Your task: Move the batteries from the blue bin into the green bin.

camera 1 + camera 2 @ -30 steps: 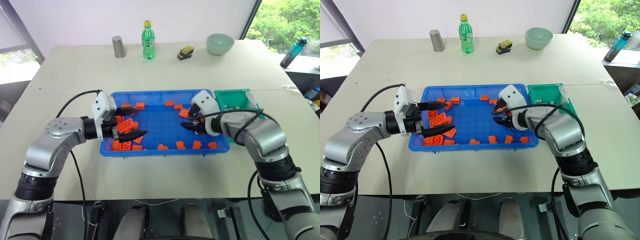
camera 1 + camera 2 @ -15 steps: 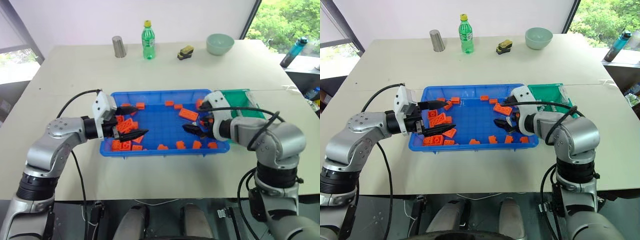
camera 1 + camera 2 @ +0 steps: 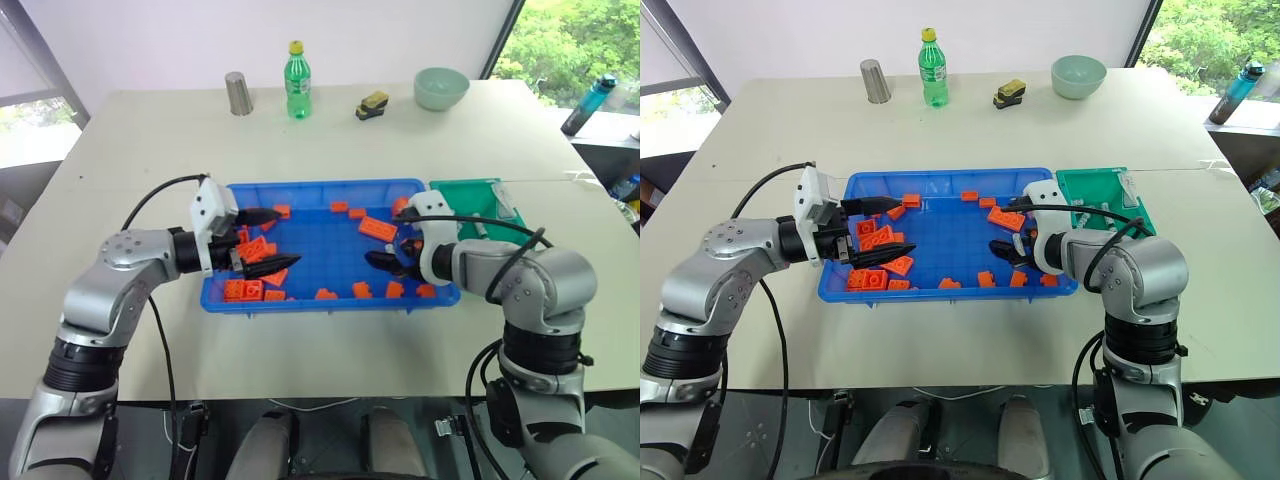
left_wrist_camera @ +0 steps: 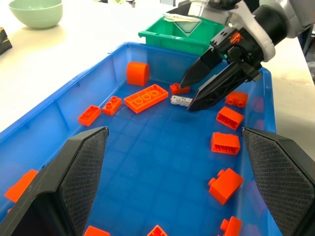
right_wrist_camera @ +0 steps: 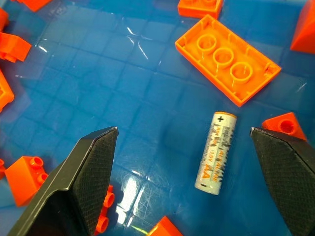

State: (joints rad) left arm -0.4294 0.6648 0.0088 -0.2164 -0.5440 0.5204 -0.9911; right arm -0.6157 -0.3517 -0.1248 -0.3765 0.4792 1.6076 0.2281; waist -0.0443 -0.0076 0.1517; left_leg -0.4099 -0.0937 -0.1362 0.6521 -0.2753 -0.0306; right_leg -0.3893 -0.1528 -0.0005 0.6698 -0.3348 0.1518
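- Right end effector (image 4: 189, 98): two black fingers spread wide, pointing down into the right part of the blue bin (image 3: 300, 187); nothing between the fingers. In the left wrist view the fingertips (image 4: 183, 84) straddle a single battery, close to it; whether they touch it I cannot tell.
- Left end effector (image 3: 272, 240): fingers spread wide, empty, held level over the left part of the blue bin above a cluster of orange bricks (image 3: 252, 250).
- Battery (image 5: 215, 152): small silver-grey cylinder with printed lettering and a plus mark at one end, lying flat on the gridded blue floor. It sits between the right end effector's two fingers in the right wrist view, just beside a flat orange three-stud brick (image 5: 228, 59).
- Blue bin: wide, shallow, bright blue tray near the table's front edge, with orange bricks scattered over its floor, thickest at the left end.
- Green bin (image 3: 480, 200): small teal box touching the blue bin's right end, behind the right arm; small pale cylinders, apparently batteries, lie inside.
- Table (image 3: 330, 140): pale top; along the far edge stand a metal cup (image 3: 236, 93), a green bottle (image 3: 296, 80), a small yellow-and-black toy (image 3: 371, 104) and a pale green bowl (image 3: 440, 88).
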